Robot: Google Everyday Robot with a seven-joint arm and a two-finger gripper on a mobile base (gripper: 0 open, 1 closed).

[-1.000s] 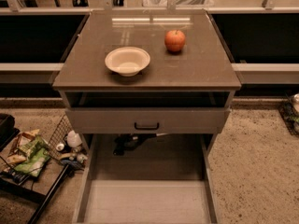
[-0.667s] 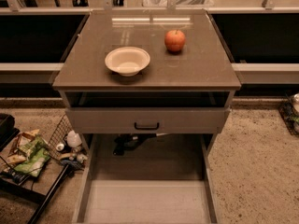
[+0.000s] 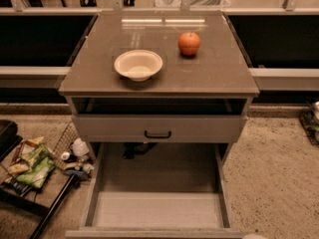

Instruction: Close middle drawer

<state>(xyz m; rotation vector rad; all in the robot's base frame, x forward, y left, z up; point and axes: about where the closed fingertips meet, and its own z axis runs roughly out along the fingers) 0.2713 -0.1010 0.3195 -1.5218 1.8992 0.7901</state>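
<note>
The cabinet (image 3: 159, 81) has its upper drawer front (image 3: 199, 128), with a small black bar handle (image 3: 158, 134), standing slightly out under the top. Below it the middle drawer (image 3: 159, 210) is pulled far out towards me. It is a long shallow tray, and its front rim (image 3: 149, 231) lies at the bottom edge of the view, with the handle out of sight. A small dark object (image 3: 133, 149) lies at the back of the tray, in shadow. The lowest drawer is hidden beneath. My gripper is not in view.
A cream bowl (image 3: 138, 64) and a red apple (image 3: 189, 43) sit on the cabinet top. A wire basket with snack bags and bottles (image 3: 37, 161) stands on the carpet at the left. Dark recessed counters flank the cabinet.
</note>
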